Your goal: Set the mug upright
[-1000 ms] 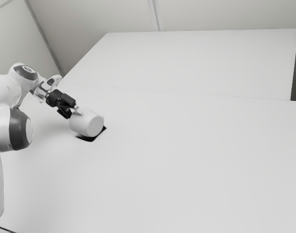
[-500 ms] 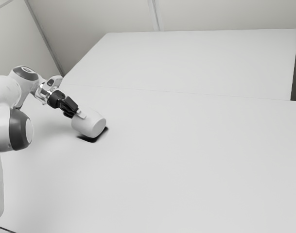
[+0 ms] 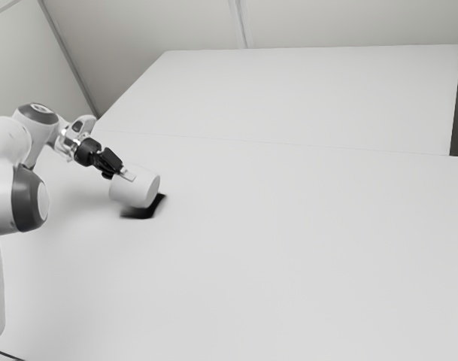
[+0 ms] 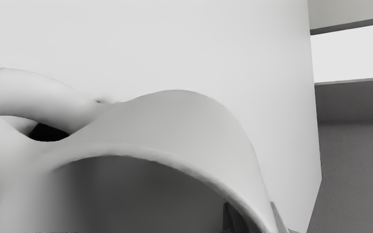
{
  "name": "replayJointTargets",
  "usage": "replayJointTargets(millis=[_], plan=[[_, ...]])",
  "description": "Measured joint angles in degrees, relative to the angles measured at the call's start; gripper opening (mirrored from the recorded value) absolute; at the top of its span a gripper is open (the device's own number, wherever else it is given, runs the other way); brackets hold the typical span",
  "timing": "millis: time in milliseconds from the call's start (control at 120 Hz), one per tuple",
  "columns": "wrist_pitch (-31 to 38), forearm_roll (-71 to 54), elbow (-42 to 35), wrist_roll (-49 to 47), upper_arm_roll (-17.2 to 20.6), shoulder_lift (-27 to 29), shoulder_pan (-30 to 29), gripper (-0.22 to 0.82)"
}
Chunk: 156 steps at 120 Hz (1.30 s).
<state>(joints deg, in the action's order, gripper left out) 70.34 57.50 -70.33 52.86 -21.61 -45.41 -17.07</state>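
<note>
Arm (image 3: 37, 135) comes in from the exterior view's left & reaches down to the mug (image 3: 133, 189), which is near that end of the table (image 3: 289, 241), well apart from the far edge. Gripper (image 3: 127, 176) is pinching the mug's wall at the rim: in the wrist view one finger (image 4: 230, 218) is inside the mug, the other (image 4: 278, 218) outside, w/ the wall btwn them.

Mug isn't upright: it's tipped over on a slant, base (image 3: 152, 192) facing the exterior view's right, open end toward the gripper. Dark shadow (image 3: 142, 213) on the table lies under it & partly out past the base; can't tell if any part of the mug touches the tabletop.

Wrist view looks partly into the mug's mouth, interior (image 4: 134, 194) dark grey, rim (image 4: 173, 163) paler & curved. Handle (image 4: 34, 89) loops off the mug's side, apart from both fingers, w/ a dark gap showing thru it. Mug, incl. handle, is plain whitish-grey, close to the table's colour
</note>
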Motion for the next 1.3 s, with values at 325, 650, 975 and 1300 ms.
replayJointTargets(millis=[325, 650, 975, 1300], plan=[[12.4, -8.1, -11.0, -7.4, 0.0, 13.3, 7.4, -0.18], [39.5, -22.9, -32.5, -22.4, -0.2, 27.2, 20.4, -0.18], [49.5, -41.0, -40.2, -42.1, -0.6, 33.3, 26.4, -0.18], [51.3, -49.1, -43.4, -57.9, -0.8, 33.7, 29.8, -0.18]])
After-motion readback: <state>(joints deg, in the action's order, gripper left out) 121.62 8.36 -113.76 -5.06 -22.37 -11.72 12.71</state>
